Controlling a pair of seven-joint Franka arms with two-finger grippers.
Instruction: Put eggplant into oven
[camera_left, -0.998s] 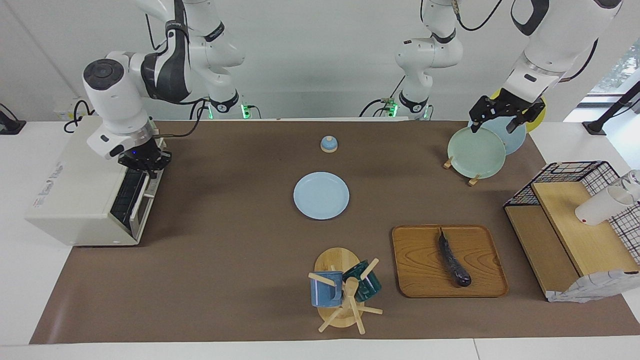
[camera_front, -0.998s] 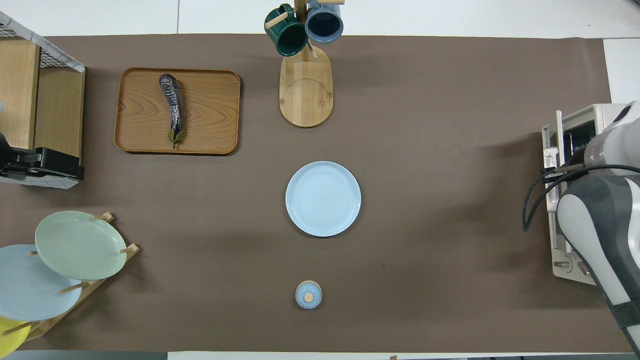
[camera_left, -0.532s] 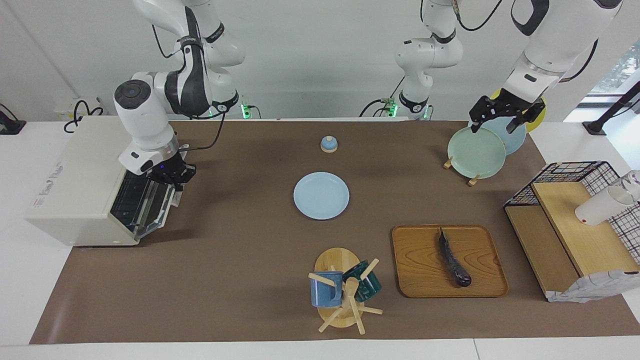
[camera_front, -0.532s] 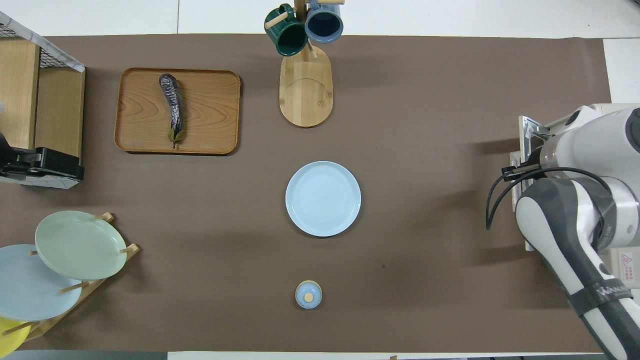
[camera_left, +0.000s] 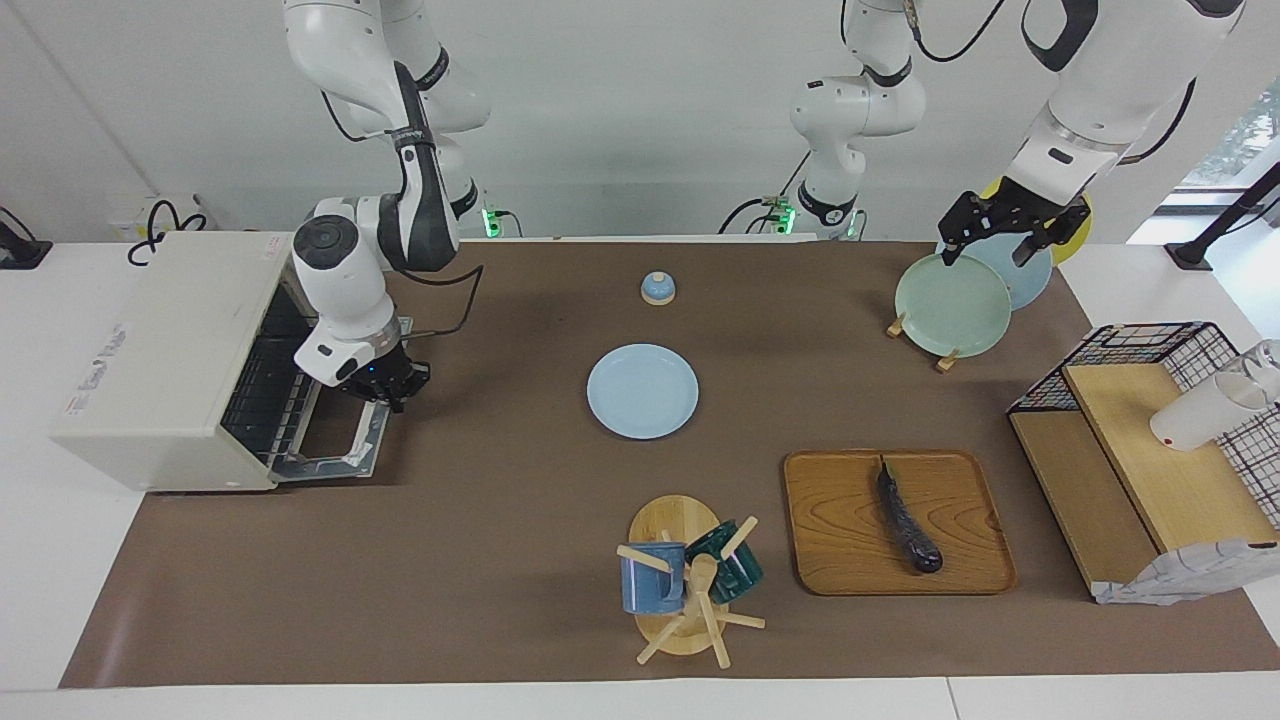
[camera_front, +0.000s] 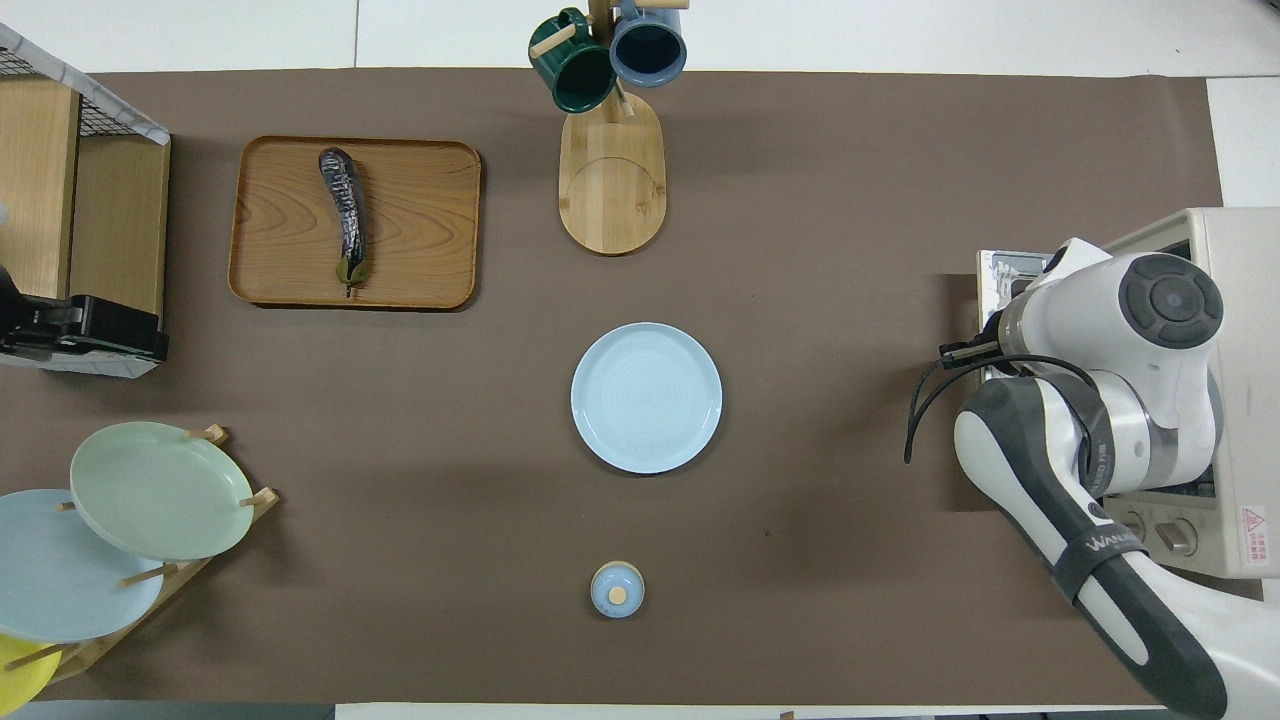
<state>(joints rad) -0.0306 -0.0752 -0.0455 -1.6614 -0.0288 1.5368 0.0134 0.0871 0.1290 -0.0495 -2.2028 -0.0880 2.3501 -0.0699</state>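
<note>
- With the oven (camera_left: 165, 360) door (camera_left: 335, 440) now swung almost flat onto the bench (camera_left: 480, 560), the opening step looks nearly done to me; the wire rack inside shows through the mouth.
- My right end effector (camera_left: 385, 385) is pinched shut on the door's bar handle at its upper edge, low over the bench in front of the oven.
- My left end effector (camera_left: 1000, 232) hangs with fingers spread wide and empty high over the bench by the wooden shelf, near the plate rack, where that arm waits.
- What remains is the whole carry: the eggplant (camera_left: 907, 518) lies untouched on the wooden tray (camera_left: 830, 530) toward the left arm's end of the bench, well apart from the oven, with the blue plate (camera_left: 642, 391) and the mug tree (camera_left: 690, 585) between.
- Compared with a second ago, the door has gone from nearly upright against the oven to lying open, and my right end effector has come away from the oven face and down with it; the eggplant, tray and left arm have not shifted.
</note>
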